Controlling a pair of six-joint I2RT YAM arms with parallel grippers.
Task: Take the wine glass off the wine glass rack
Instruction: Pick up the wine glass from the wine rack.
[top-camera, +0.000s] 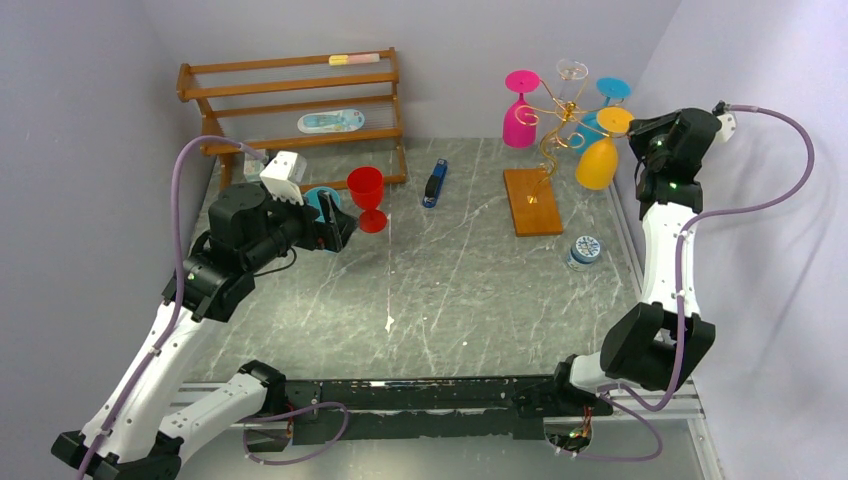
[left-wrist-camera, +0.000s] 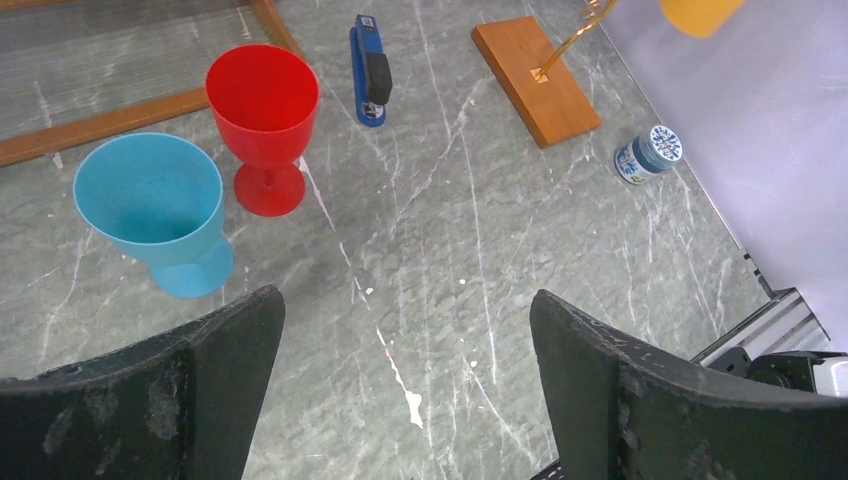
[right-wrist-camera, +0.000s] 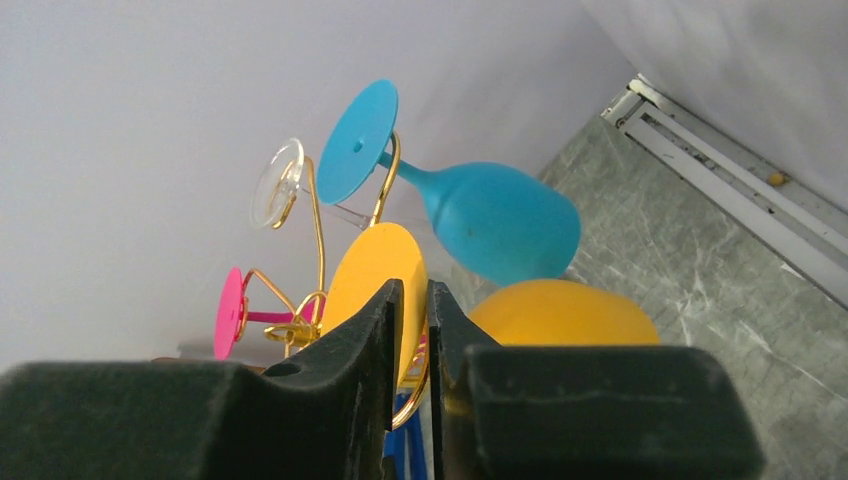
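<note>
At the upper right, the right gripper (right-wrist-camera: 413, 300) pinches the yellow wine glass (right-wrist-camera: 565, 315) hanging on the wine glass rack (top-camera: 550, 150), while the left gripper (left-wrist-camera: 405, 305) is spread.

Left gripper (left-wrist-camera: 405, 305) spread wide above grey marbled table (left-wrist-camera: 500, 260) — red goblet (left-wrist-camera: 262, 110) and turquoise goblet (left-wrist-camera: 150, 200) upright, side by side at left; beyond, blue stapler (left-wrist-camera: 368, 70), wine glass rack (left-wrist-camera: 535, 80) base, small blue-patterned tin (left-wrist-camera: 648, 155).

white arm links (top-camera: 662, 250) w/ blk joints (top-camera: 655, 345), purple cables (top-camera: 810, 150).
</note>
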